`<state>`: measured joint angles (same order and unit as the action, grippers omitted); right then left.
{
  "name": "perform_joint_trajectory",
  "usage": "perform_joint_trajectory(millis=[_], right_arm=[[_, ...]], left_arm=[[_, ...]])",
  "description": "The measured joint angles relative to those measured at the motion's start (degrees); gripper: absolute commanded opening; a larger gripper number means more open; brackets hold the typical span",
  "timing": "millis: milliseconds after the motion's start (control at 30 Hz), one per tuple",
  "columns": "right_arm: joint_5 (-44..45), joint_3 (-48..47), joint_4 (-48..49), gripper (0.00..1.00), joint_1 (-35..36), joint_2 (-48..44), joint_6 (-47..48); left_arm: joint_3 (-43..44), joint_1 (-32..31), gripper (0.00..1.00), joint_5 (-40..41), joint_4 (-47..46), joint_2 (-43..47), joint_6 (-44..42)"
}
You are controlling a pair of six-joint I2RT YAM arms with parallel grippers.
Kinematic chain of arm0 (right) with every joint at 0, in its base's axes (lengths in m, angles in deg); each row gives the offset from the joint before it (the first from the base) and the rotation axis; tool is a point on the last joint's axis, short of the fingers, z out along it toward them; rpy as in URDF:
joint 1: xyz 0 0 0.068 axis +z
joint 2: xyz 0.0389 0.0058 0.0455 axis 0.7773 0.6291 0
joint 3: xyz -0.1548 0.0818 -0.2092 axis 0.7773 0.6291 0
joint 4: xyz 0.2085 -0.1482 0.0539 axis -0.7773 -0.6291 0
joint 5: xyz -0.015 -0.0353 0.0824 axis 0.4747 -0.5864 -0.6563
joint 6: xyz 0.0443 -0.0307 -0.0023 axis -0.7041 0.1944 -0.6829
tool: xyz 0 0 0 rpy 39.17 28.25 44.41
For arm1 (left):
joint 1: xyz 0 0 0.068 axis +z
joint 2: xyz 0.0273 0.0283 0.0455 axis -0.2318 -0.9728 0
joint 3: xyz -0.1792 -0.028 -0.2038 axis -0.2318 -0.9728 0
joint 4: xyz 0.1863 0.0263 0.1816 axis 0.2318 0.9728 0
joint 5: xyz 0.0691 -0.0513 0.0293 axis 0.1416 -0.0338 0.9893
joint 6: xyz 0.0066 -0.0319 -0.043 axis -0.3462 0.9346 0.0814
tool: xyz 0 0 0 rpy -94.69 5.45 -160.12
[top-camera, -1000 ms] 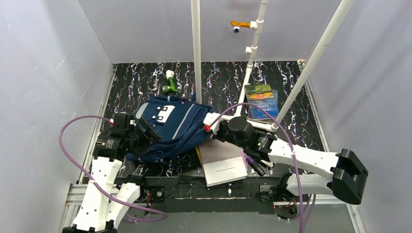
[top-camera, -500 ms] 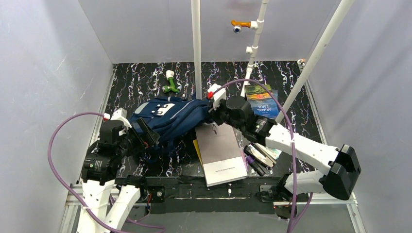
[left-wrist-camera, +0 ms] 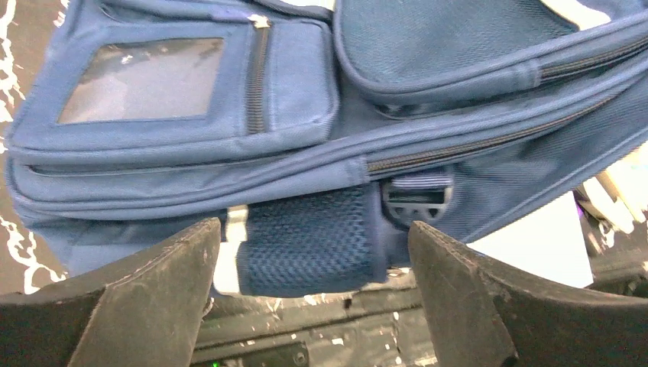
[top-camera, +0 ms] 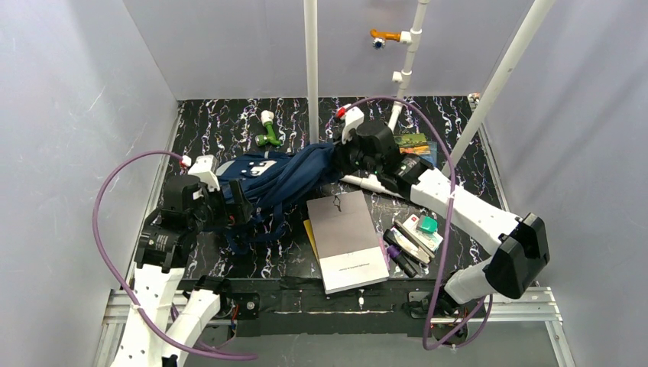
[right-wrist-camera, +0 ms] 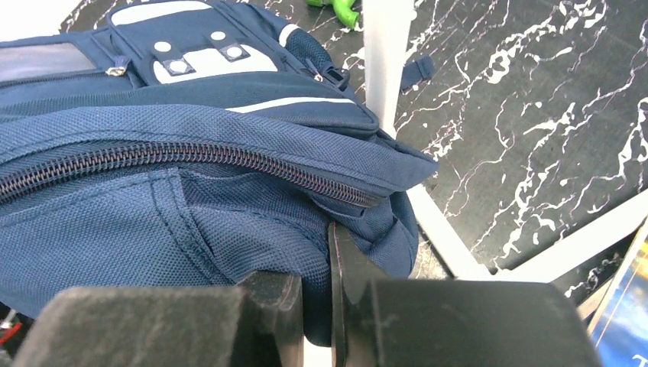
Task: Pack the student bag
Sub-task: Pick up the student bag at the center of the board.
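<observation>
We are holding our white left arm (top-camera: 162, 269) bent low with its black two-finger left gripper (left-wrist-camera: 309, 238) spread wide, while our white right arm (top-camera: 468, 212) is stretching forward, its black two-finger right gripper (right-wrist-camera: 317, 264) pinched nearly closed.

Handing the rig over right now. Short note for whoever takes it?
Grippers: left gripper open, straddling the mesh side pocket of the student bag; right gripper shut on the bag's fabric at its right end.
Bag: lying on the table, zips in view look closed.
Done: nothing visibly packed.
Left: grey notebook, stationery, book and green toy all lie outside the bag.
</observation>
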<state>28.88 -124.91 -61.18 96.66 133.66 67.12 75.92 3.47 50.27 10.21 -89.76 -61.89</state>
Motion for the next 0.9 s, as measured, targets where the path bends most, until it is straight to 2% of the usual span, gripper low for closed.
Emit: perform_joint_trajectory(millis=[133, 333, 600, 733, 900], right_arm=[[-4.0, -3.26, -2.32, 0.01, -3.13, 2.54, -3.85], [-7.39, -4.11, -3.3, 0.01, -4.33, 3.89, -6.95], [-8.26, -4.13, -4.02, 0.01, -4.63, 3.89, -7.67], [-8.35, -4.13, -4.2, 0.01, -4.81, 3.89, -7.39], [-8.52, -4.13, -4.13, 0.01, -5.2, 3.89, -7.39]], left_arm=[[-2.69, 0.0, 0.98, 2.97, -4.68, 1.73, -3.06], [-5.84, -0.94, 0.98, 2.14, -8.55, 4.46, -7.93], [-10.12, -7.41, 0.9, 1.68, -14.12, 6.86, -19.87], [-10.08, -10.34, 0.93, 1.53, -14.4, 6.19, -23.61], [-7.45, -10.6, 0.94, 1.4, -11.28, 8.66, -22.36]])
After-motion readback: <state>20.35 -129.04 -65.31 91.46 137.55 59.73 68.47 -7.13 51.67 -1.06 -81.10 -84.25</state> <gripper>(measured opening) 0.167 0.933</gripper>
